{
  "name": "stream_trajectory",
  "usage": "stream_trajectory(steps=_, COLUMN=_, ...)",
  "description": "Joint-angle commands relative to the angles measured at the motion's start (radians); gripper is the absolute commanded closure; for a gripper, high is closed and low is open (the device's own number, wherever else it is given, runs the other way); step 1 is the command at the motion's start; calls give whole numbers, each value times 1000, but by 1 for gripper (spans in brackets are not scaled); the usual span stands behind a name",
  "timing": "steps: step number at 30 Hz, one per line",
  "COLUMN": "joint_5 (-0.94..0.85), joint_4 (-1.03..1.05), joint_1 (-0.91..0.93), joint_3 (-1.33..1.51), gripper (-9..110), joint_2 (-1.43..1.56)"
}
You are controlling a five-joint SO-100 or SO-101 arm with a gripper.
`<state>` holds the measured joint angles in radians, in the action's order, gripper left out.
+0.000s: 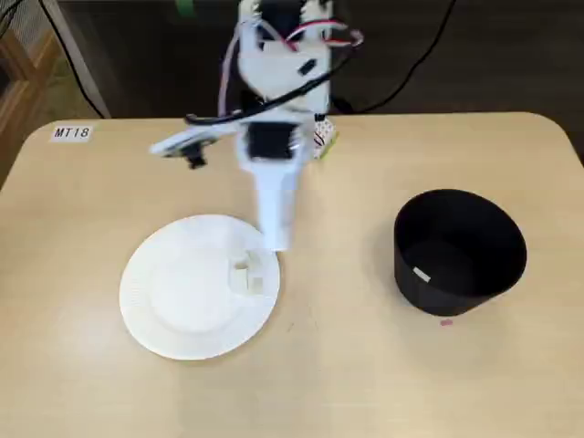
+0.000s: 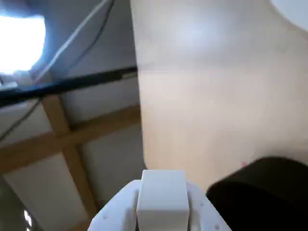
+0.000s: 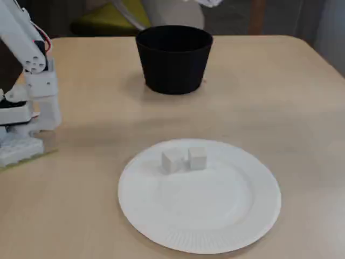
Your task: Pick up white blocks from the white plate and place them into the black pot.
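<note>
The white plate lies on the wooden table, and two white blocks rest side by side near its rim. Another white block lies inside the black pot. My gripper hangs raised off the table by the plate's edge. In the wrist view my gripper is shut on a white block. The pot shows at the lower right there, and a corner of the plate at the top right.
The arm's base stands at the table's edge, with cables behind it. A label reading MT18 is stuck at one corner. A small pink speck lies beside the pot. Bare tabletop separates plate and pot.
</note>
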<state>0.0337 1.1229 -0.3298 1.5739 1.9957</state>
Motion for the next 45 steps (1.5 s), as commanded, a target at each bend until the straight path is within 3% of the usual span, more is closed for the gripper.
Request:
stream_trajectory(steps=1, joint_5=-44, joint_4=-86, joint_1=-189, joint_3=103, gripper=104, joint_2=31)
stream_trajectory(steps=6, joint_5=-49, joint_4=-393, joint_1=-322, joint_3=394, gripper=104, joint_2=31)
stream_trajectory(steps=13, joint_5=-86, joint_4=-476, joint_1=-368, joint_3=443, gripper=104, joint_2=-67)
stream_trajectory(steps=16, joint_5=-132, joint_4=-482, joint_1=-377, joint_3=443, gripper=78, joint_2=-101)
stream_trajectory(steps=19, joint_5=-146, joint_4=-482, joint_1=-370, joint_3=442, gripper=66, joint_2=-109)
stream_trajectory(steps=22, joint_5=-153, joint_4=-480, joint_1=-345, joint_3=428, gripper=74, joint_2=-112)
stream_trajectory(steps=25, joint_5=-183, joint_4=-422, joint_1=-301, joint_3=402, gripper=101, joint_2=-86)
stream_trajectory(steps=26, joint_5=-201, joint_4=-370, joint_1=-276, joint_3=380, gripper=104, joint_2=-74)
stream_trajectory(steps=30, joint_5=-291, joint_4=-121, joint_1=-121, joint_3=259, gripper=104, joint_2=-9)
stream_trajectory(steps=35, joint_5=-428, joint_4=245, joint_1=238, joint_3=78, gripper=104, joint_2=20)
stream_trajectory(steps=39, joint_5=-506, joint_4=314, joint_1=468, joint_3=104, gripper=104, joint_2=11)
stream_trajectory(steps=45, joint_5=-578, joint_4=313, joint_1=623, joint_3=95, gripper=104, joint_2=-161)
